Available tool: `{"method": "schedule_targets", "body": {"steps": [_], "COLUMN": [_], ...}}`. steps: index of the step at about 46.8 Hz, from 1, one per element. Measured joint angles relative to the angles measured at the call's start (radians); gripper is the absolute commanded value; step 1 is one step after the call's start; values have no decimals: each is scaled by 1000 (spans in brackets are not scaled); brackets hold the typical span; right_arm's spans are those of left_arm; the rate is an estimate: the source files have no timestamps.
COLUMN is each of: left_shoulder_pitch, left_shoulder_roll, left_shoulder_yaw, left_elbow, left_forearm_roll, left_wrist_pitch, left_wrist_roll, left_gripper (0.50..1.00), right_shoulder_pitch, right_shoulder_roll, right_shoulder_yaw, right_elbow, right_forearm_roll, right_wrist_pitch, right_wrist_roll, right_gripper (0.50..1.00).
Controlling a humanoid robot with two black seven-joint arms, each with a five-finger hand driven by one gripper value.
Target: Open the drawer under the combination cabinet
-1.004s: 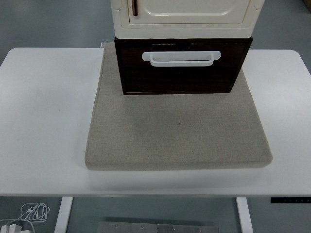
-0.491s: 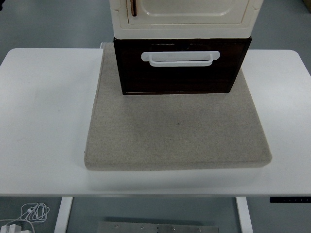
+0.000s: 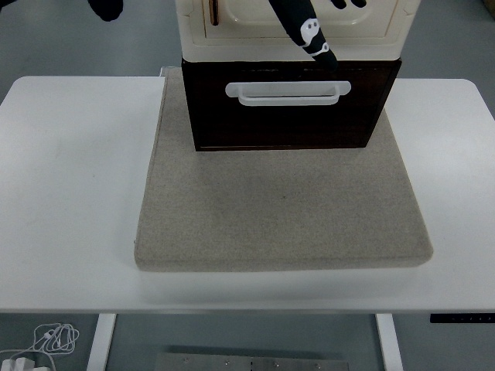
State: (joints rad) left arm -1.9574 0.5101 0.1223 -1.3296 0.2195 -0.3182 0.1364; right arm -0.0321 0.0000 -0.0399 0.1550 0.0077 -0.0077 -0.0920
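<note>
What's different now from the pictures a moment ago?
Black hand parts have come in at the top: a finger now points down in front of the cream cabinet, its tip just above the white handle, not holding it. Another dark shape shows at the top left. The dark drawer stayed shut, and the grey mat and table did not move.

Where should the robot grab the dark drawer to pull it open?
Probably the white handle across the front of the dark drawer. It is a wide bar with a gap behind it, facing the table's near edge, so fingers could hook in from the front, then pull toward the robot over the grey mat.
</note>
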Motion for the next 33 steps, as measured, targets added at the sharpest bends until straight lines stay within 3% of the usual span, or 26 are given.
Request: {"method": "schedule_targets", "body": {"steps": [17, 33], "left_shoulder_pitch": [-9, -16], "left_shoulder_roll": [-31, -90], "left_shoulder_yaw": [122, 189], "left_elbow": [-4, 24], "left_forearm_roll": [0, 22], "left_wrist_pitch": [-5, 11], "left_wrist_roll": [96, 138], "left_gripper": [996, 988], "right_shoulder_pitch": [0, 0], "right_shoulder_roll": [0, 0], "right_shoulder_yaw": [0, 0], "right_elbow": [0, 0], "right_forearm_roll": [0, 0], "right_wrist_pitch": [0, 0], "right_wrist_roll": [0, 0], "right_gripper": [928, 928]}}
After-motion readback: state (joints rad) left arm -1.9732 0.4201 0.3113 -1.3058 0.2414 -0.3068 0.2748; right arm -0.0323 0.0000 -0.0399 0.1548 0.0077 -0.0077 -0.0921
